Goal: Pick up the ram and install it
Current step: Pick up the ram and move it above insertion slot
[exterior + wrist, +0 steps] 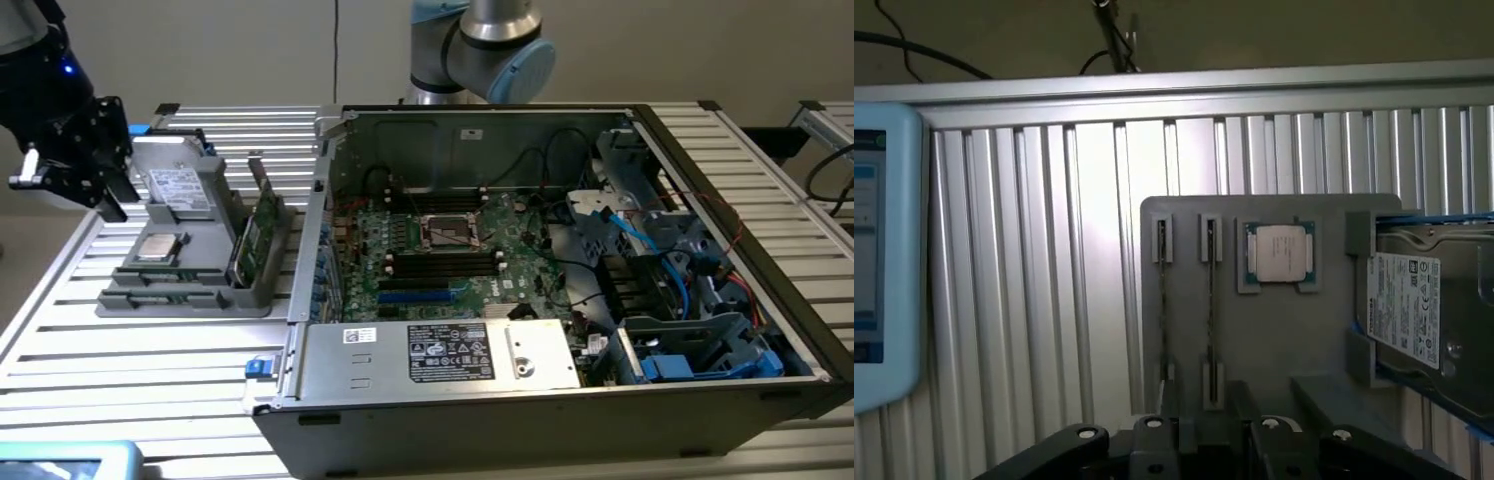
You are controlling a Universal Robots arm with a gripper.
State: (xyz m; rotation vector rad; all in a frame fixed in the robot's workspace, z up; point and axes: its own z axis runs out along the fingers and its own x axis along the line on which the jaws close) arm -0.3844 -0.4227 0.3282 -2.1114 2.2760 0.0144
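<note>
Barely begun: the ram stands on edge in the grey tray just below the gripper, whose jaws I can't judge wide or narrow, and the motherboard slots look, perhaps, unfilled.

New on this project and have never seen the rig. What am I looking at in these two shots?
It is one robot arm with a pincer at its end, working over a slatted metal table. The wide picture comes from a camera off the arm. The other comes from a camera on the wrist, looking down past the pincer. On the table are an open PC case, its motherboard showing, and a grey tray. The tray holds two thin green boards on edge, seemingly the ram, plus a square processor chip and a hard drive. The pincer hangs by the tray and holds no board: both stand in their slots. A pale blue device lies nearby.
</note>
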